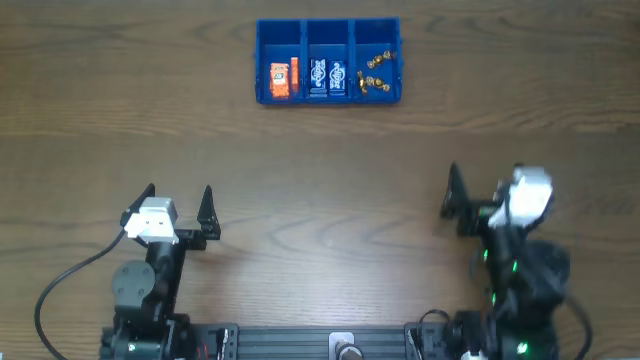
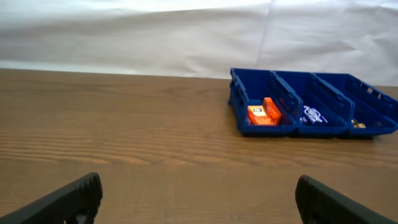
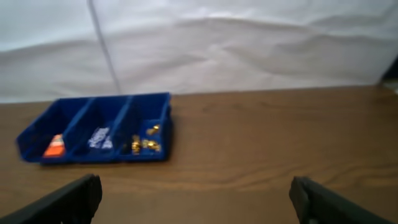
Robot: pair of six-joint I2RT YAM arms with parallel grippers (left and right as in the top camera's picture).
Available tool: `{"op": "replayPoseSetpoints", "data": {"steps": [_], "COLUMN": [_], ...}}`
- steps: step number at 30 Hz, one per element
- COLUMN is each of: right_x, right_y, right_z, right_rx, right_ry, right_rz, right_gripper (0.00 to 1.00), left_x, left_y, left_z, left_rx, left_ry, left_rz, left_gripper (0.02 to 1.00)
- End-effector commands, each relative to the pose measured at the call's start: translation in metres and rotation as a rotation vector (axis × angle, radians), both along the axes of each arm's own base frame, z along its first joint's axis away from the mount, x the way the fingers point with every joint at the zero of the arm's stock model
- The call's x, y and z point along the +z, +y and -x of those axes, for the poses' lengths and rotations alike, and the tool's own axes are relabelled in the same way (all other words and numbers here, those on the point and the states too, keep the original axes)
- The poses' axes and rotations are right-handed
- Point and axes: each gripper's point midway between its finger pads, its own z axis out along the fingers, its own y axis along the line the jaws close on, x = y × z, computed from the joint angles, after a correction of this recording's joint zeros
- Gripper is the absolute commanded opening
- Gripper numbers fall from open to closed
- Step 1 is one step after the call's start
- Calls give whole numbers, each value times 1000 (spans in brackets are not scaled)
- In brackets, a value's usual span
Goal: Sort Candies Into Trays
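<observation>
A blue tray (image 1: 328,30) with three compartments sits at the far middle of the table. Orange candies (image 1: 282,80) lie in its left compartment, blue-wrapped candies (image 1: 327,77) in the middle one, and small gold candies (image 1: 374,72) in the right one. The tray (image 2: 323,84) and orange candies (image 2: 264,114) also appear in the left wrist view, and the tray (image 3: 74,109) in the right wrist view. My left gripper (image 1: 179,208) is open near the front left, holding nothing. My right gripper (image 1: 480,198) is open at the front right, also holding nothing. Both are far from the tray.
Bare wooden table (image 1: 320,170) stretches between the grippers and the tray. A white cloth backdrop (image 2: 186,31) hangs behind the table's far edge. A black cable (image 1: 60,290) runs by the left arm's base.
</observation>
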Motion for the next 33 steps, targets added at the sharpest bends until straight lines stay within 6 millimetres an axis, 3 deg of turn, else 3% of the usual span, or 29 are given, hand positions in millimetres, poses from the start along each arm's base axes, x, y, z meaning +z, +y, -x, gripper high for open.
{"op": "replayPoseSetpoints", "data": {"steps": [1, 6, 13, 17, 33], "right_x": [-22, -47, -74, -74, -72], "right_y": [17, 29, 27, 20, 20], "right_z": [16, 11, 5, 3, 1], "right_rx": [99, 154, 144, 100, 102], "right_ry": [-92, -72, -36, -45, -77], "right_rz": [5, 1, -1, 6, 6], "right_gripper": [998, 998, 998, 998, 998], "left_x": [-16, -16, -16, -16, -16], "left_y": [-1, -1, -1, -1, -1], "left_z": [1, 1, 1, 1, 1], "left_rx": [-8, -8, -8, -8, -8], "left_ry": [49, 50, 49, 49, 49], "left_rz": [-18, -18, -18, -18, -18], "left_gripper": [998, 998, 998, 998, 998]}}
